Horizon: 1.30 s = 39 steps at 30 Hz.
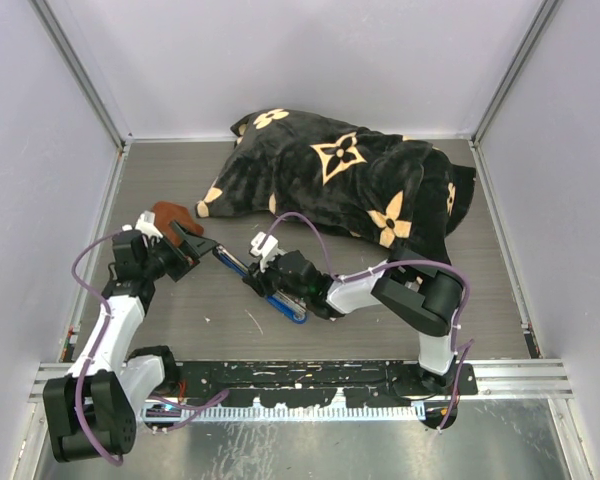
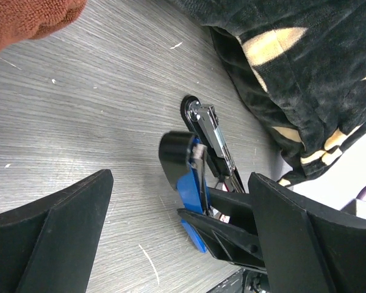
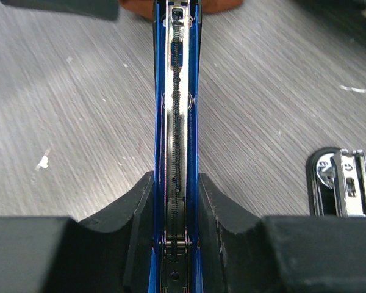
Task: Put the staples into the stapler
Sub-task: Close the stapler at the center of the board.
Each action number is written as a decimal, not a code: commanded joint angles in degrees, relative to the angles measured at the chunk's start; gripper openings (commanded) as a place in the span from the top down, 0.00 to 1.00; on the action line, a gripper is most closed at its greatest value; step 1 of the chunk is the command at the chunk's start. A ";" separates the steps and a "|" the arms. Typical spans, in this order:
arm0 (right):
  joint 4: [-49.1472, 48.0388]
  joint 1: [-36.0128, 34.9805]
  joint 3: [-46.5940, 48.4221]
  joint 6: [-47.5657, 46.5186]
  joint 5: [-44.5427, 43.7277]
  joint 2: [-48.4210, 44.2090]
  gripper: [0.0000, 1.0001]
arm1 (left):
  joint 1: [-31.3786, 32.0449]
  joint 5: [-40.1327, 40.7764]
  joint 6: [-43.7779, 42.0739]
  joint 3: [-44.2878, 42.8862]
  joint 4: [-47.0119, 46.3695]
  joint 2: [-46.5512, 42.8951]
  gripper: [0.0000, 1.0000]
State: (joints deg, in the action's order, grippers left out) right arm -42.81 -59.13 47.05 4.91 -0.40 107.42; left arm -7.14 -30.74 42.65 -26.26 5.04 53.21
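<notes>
The blue stapler lies hinged open on the grey table in front of the arms. My right gripper is shut on its blue top cover, whose spring channel runs straight up between the fingers. The stapler's metal magazine with its black tip lies on the table beside the cover, and shows at the right in the right wrist view. My left gripper stands open just left of the stapler's front end, nothing between its fingers. The staples are out of view.
A black blanket with tan flower marks is heaped across the back of the table, close behind the stapler. A rust-brown cloth lies at the left, behind my left gripper. Grey walls close in three sides; a metal rail runs along the near edge.
</notes>
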 commanded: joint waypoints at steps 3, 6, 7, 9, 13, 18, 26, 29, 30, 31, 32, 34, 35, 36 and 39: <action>-16.74 -0.26 -1.82 1.79 4.19 -5.02 0.99 | 0.15 -4.26 -1.57 -2.71 -4.55 2.68 0.04; -17.28 -0.34 -1.70 2.02 5.18 -4.49 0.99 | 0.26 -6.49 -1.21 -2.82 -6.34 4.97 0.05; -17.59 -0.33 -1.65 2.14 5.37 -4.31 0.99 | 0.46 -6.78 -1.22 -2.96 -6.71 5.77 0.07; -17.79 -0.30 -1.38 2.23 5.81 -4.07 0.99 | 0.77 -6.77 -1.70 -3.25 -6.55 6.94 0.10; -17.37 -0.29 -0.83 2.21 6.28 -3.72 0.99 | 1.88 -6.99 -1.96 -3.21 -7.42 8.87 0.23; -16.07 -0.32 0.11 1.89 6.94 -3.06 0.99 | 3.40 -6.34 -2.22 -3.36 -7.93 9.61 0.43; -9.61 -0.29 3.83 1.39 5.77 -0.56 0.87 | 3.75 -5.66 -4.30 -2.19 -7.70 6.42 0.75; -8.52 -0.30 4.02 1.46 5.73 -0.91 0.58 | 4.08 -4.34 -6.31 -1.91 -6.62 4.34 0.87; -7.80 -0.30 4.07 1.46 6.18 -1.33 0.51 | 4.33 -3.53 -7.14 -2.06 -5.82 3.67 0.88; -7.10 -0.33 4.17 1.49 6.48 -1.84 0.47 | 4.70 -2.57 -7.91 -2.18 -5.10 2.99 0.90; -6.47 -0.29 4.33 1.47 6.69 -2.31 0.40 | 5.16 -1.47 -8.88 -2.35 -4.33 2.42 0.90; -4.94 -0.28 4.41 1.45 6.90 -3.65 0.33 | 6.43 1.41 -10.61 -2.80 -2.66 1.36 0.91; -4.44 -0.28 4.25 1.57 6.91 -4.35 0.30 | 6.94 2.16 -11.41 -3.02 -1.85 0.91 0.92; -4.07 -0.29 4.04 1.75 6.91 -5.18 0.28 | 7.57 3.84 -12.13 -3.09 -1.16 0.39 0.92; -1.58 -0.21 3.06 2.89 6.71 -8.39 0.25 | 9.64 7.73 -13.97 -3.56 1.34 -1.11 0.93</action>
State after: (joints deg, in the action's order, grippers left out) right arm -45.21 -59.20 49.47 6.44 6.11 105.84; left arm 0.30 -28.18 31.94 -27.53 4.95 55.11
